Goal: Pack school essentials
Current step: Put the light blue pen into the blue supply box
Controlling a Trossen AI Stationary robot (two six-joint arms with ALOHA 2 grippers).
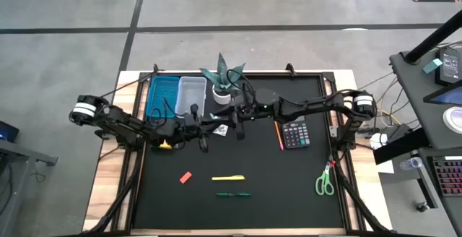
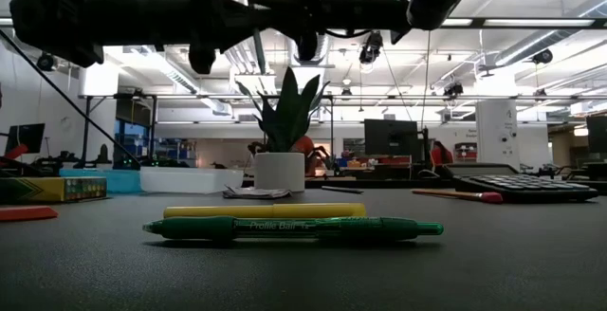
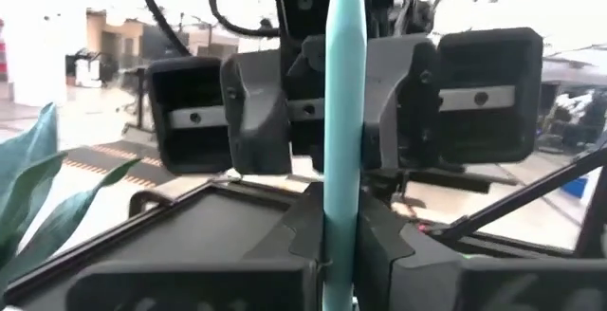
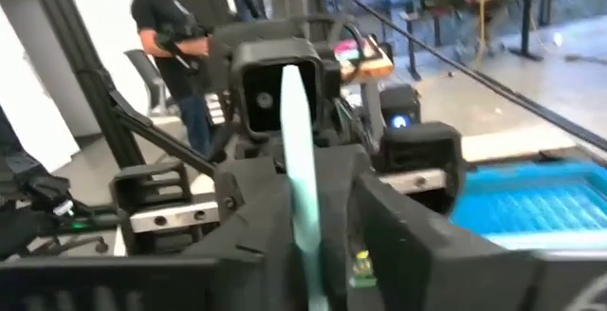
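Note:
Both grippers meet nose to nose above the far middle of the table, each shut on one teal pen. My left gripper comes from the left and my right gripper from the right. On the mat lie a white patterned packet, a yellow crayon box, a red eraser, a yellow pen, a green pen, an orange pencil and green-handled scissors. My left gripper pinches the teal pen's shaft between its two fingers, coming level from the table's left. The fingers lie across the pen, which is lifted clear of the table. My right gripper pinches the same pen's shaft between its fingers, coming level from the table's right, also across it. Which end each gripper has cannot be told.
A blue tray and a clear tray stand side by side at the far left. A spiky plant in a white pot stands just behind the grippers. A calculator lies right of centre. People show in the room beyond.

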